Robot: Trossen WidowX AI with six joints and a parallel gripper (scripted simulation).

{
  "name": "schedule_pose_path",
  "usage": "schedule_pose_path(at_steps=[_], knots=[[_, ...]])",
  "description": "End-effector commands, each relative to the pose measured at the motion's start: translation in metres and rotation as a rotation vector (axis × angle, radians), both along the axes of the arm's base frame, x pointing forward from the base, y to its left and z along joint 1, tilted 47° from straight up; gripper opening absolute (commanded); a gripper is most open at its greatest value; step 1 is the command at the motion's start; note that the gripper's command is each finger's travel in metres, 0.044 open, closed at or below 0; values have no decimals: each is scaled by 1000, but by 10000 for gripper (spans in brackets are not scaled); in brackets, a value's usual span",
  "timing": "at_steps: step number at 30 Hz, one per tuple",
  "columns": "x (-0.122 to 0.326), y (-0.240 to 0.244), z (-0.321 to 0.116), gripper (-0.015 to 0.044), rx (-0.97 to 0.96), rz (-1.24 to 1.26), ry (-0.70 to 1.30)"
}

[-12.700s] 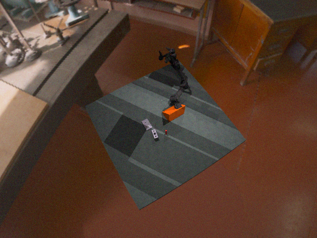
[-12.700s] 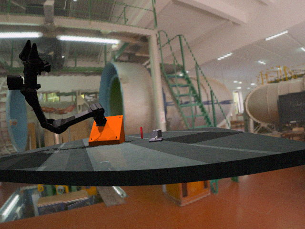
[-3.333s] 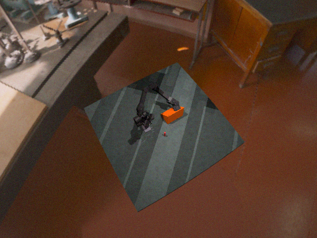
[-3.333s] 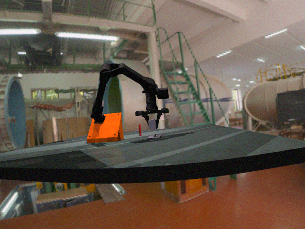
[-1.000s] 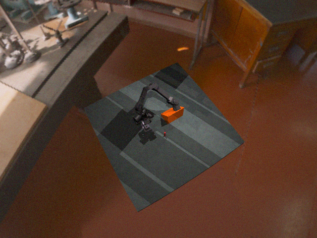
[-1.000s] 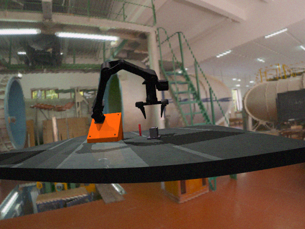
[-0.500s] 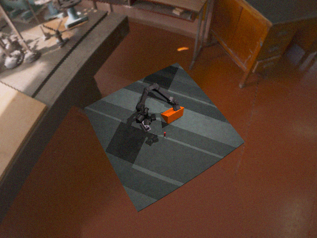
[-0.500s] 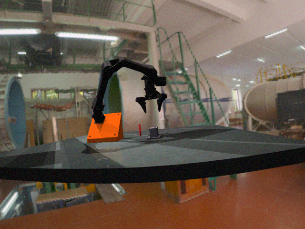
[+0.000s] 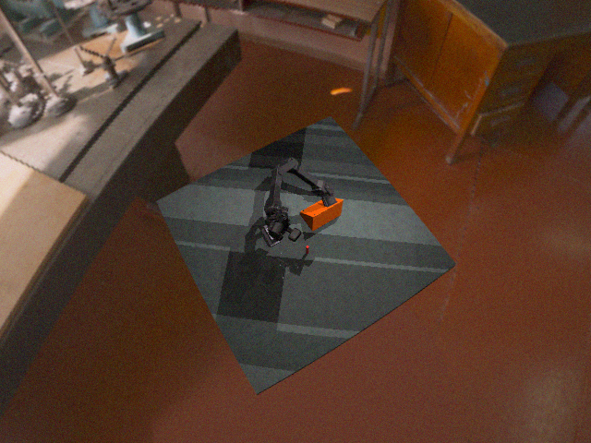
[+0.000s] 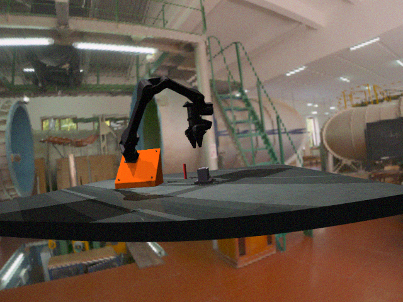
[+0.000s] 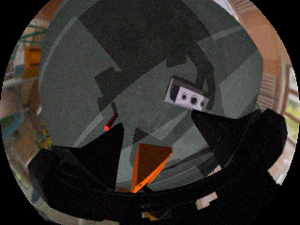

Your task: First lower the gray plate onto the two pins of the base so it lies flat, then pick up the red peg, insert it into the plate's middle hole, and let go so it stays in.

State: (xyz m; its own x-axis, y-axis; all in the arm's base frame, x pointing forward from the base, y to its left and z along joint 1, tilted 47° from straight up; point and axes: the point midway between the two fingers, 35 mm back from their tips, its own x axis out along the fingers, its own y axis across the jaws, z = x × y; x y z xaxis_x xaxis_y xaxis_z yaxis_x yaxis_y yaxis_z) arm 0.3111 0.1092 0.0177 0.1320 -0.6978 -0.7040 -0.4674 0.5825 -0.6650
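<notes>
The gray plate (image 10: 203, 174) (image 11: 188, 105) rests on the dark base (image 10: 197, 182). It looks level, with its row of three holes facing up; the seating on the two pins is too small to tell. The red peg (image 9: 307, 249) (image 10: 184, 171) (image 11: 111, 122) stands upright on the table beside the base, apart from it. My gripper (image 10: 197, 147) (image 11: 157, 120) is open and empty, high above the table. In the wrist view, the peg is just beyond the left fingertip and the plate beyond the right one. In the top view the arm hides much of the plate.
The orange wedge-shaped mount (image 9: 326, 219) (image 10: 143, 168) (image 11: 152, 159) carries the arm's foot, on the other side of the peg from the base. The dark table (image 9: 362, 295) (image 10: 276, 195) ends in straight edges, and striped shadows cross its top.
</notes>
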Motion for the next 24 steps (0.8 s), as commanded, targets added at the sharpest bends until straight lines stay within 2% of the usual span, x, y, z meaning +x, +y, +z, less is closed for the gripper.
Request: schedule_pose_path(at_steps=[1,16,24], knots=[[-45,32,-43,440,87,-484,-463],[-93,50,-79,440,167,-1029,-1027],[-94,50,-79,440,168,-1038,-1037]])
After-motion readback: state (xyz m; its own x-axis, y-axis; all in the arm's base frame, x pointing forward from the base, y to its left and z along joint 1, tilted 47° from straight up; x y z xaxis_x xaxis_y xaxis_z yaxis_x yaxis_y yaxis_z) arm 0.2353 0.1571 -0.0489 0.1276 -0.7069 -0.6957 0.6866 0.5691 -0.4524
